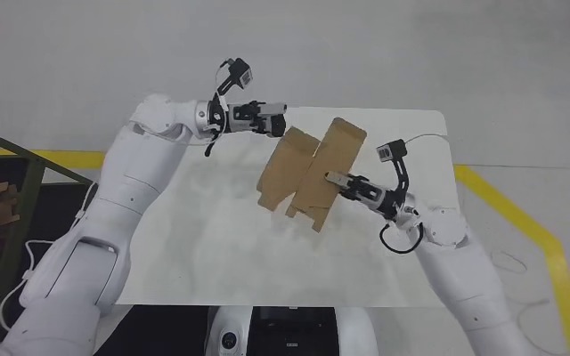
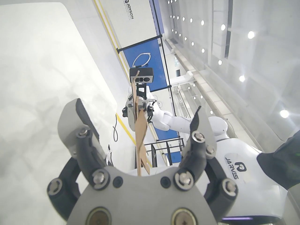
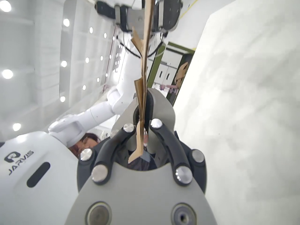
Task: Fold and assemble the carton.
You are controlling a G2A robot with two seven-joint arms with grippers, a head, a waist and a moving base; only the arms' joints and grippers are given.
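Item 1. White table (image 1: 196,231): rectangular top with a pale, faintly mottled surface, extending from the near edge to the far edge under both arms.

Item 2. Right gripper (image 1: 331,176) (image 3: 142,108): grey metal fingers (image 3: 164,111) on black linkages, positioned over the right half of the table. The fingers are pressed together on one edge of the carton, with the board pinched between them.

Item 3. Flat brown corrugated-cardboard carton (image 1: 312,169) (image 3: 141,92) (image 2: 140,129): unassembled, with panels and end flaps lying in one sheet. It is held clear of the table over the middle-right area, its broad face turned upward, and runs obliquely from the right gripper toward the far edge.

Item 4. Left gripper (image 1: 283,125) (image 2: 138,106): the same grey and black build, positioned near the table's far edge just beside the carton's far left corner. The fingers (image 2: 80,120) are spread wide and hold nothing. The carton shows edge-on in the gap between them, and neither finger visibly touches it.
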